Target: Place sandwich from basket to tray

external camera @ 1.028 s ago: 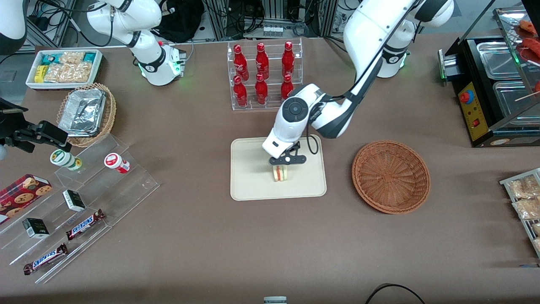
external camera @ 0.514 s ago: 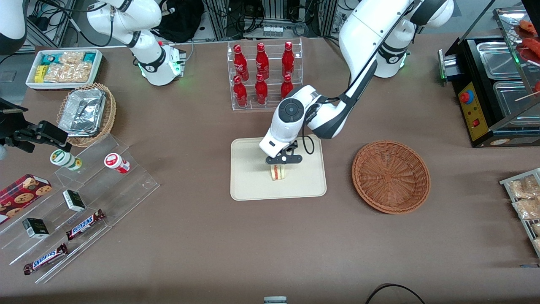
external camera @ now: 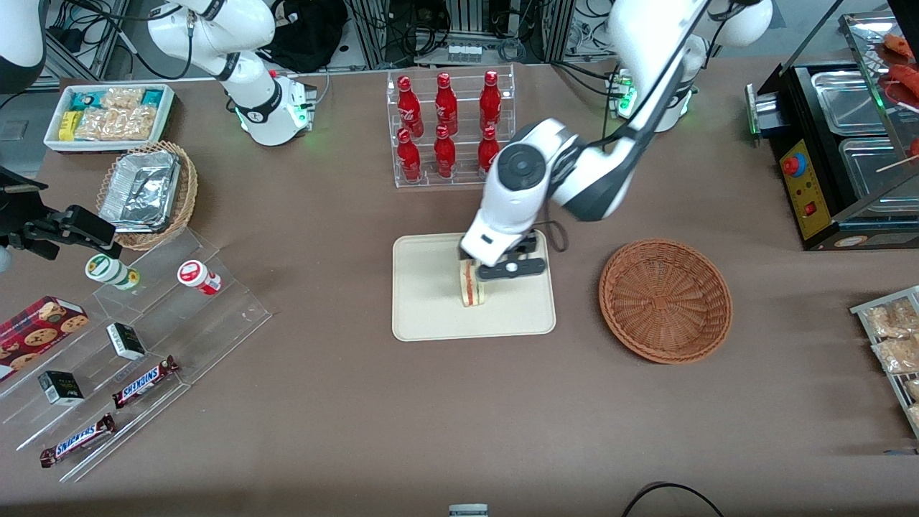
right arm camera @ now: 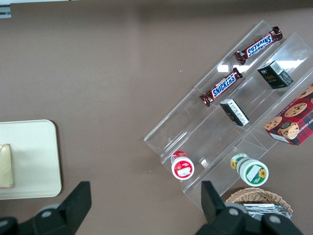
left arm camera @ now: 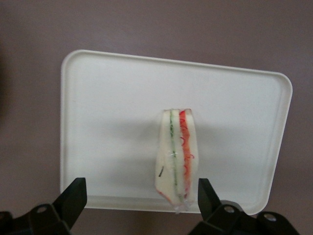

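Note:
The sandwich [external camera: 470, 284], a white wedge with red and green filling, stands on its edge near the middle of the cream tray [external camera: 429, 316]. My left gripper [external camera: 509, 270] hangs open above the tray, well above the sandwich and apart from it. In the left wrist view the sandwich [left arm camera: 177, 155] stands on the tray [left arm camera: 107, 122], and the gripper [left arm camera: 140, 199] holds nothing between its black fingertips [left arm camera: 74, 197]. The reddish-brown basket [external camera: 665, 300] sits empty beside the tray, toward the working arm's end. The right wrist view catches the tray [right arm camera: 30, 156] with the sandwich [right arm camera: 6, 166] at its edge.
A clear rack of red bottles [external camera: 449, 128] stands just past the tray, farther from the front camera. Toward the parked arm's end are an acrylic step shelf with snack bars [external camera: 143, 380], a tan basket with a foil tray [external camera: 147, 192] and a white snack box [external camera: 109, 115]. A black warmer [external camera: 836, 154] stands at the working arm's end.
My gripper has let go of the sandwich, opened and risen, drifting a little toward the basket. The sandwich stays standing on the tray.

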